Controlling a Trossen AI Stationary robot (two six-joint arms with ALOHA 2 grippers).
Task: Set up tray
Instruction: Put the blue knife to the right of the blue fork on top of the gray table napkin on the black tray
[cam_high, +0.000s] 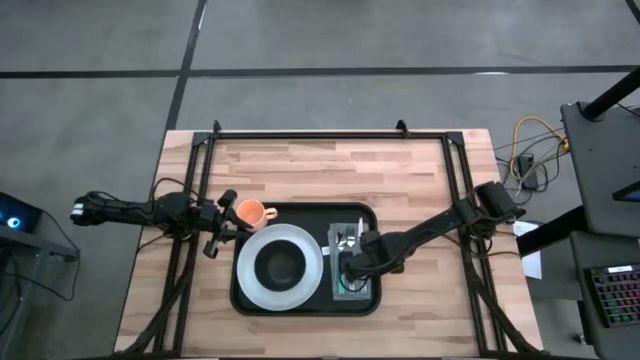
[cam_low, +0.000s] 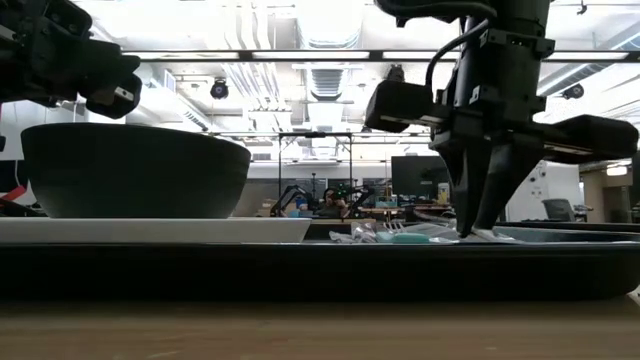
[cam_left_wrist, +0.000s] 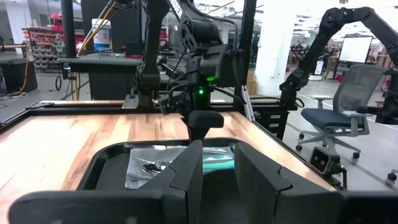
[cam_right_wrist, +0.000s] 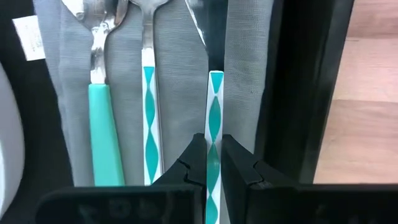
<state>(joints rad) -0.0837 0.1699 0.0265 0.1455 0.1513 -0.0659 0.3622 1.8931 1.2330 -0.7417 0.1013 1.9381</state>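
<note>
On tray (cam_high: 240, 300), right gripper (cam_right_wrist: 213, 163) seemingly pinching patterned utensil handle (cam_right_wrist: 214, 102).

Even overhead light, with strong backlight at bench level

From above, the wooden bench (cam_high: 300, 165) is evenly lit with soft, faint shadows. In the low view, bright ceiling lights (cam_low: 330, 25) glare behind the scene, turning the bowl (cam_low: 135, 170) and the tray (cam_low: 320, 268) into dark silhouettes. Each wrist view shows its own fingers (cam_left_wrist: 189, 177) close up and blurred, while the grey napkin (cam_right_wrist: 127, 93) stays sharp and flatly lit.
</note>
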